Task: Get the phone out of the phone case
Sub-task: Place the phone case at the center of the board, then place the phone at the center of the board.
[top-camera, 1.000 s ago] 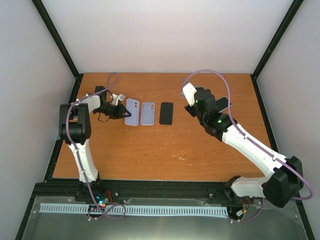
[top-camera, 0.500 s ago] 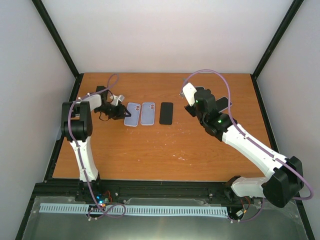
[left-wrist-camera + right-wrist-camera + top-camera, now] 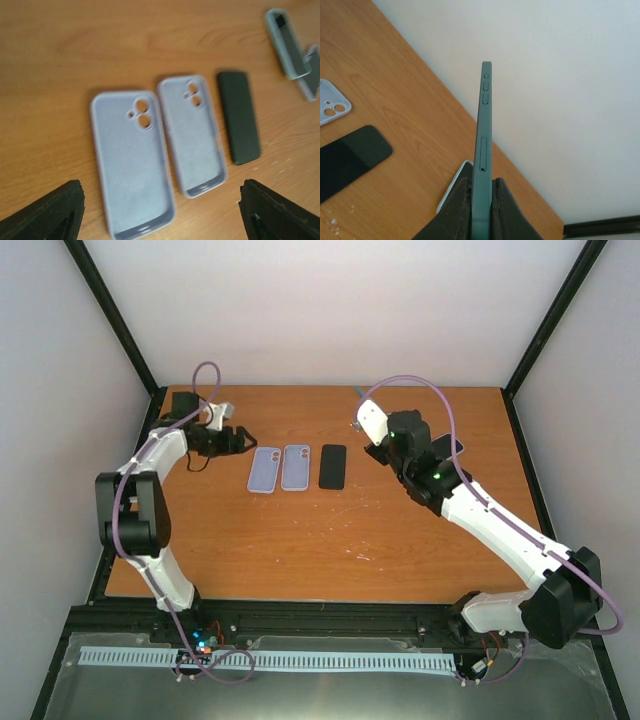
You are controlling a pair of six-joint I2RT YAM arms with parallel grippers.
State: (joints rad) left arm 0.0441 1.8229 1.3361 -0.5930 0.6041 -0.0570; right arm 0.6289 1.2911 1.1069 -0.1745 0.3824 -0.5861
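Note:
A grey-green phone (image 3: 484, 125) stands edge-on in the air, its side buttons and SIM tray bare, and my right gripper (image 3: 481, 182) is shut on its lower end above the table's far middle. Two empty lilac phone cases lie inside-up side by side on the table: the left case (image 3: 132, 162) and the right case (image 3: 193, 135). My left gripper (image 3: 237, 441) is open, just left of the left case (image 3: 263, 469). Its dark fingertips (image 3: 52, 215) frame both cases and touch nothing.
A dark phone-shaped slab (image 3: 332, 466) lies flat just right of the lilac cases. A white-edged phone (image 3: 456, 186) lies on the table behind my right fingers, near the right arm (image 3: 480, 515). Black frame rails and pale walls close in the wooden table (image 3: 330, 550).
My left gripper has opened, let go of the left lilac case and drawn back up and slightly left. My right gripper, still holding the phone, has shifted slightly left.

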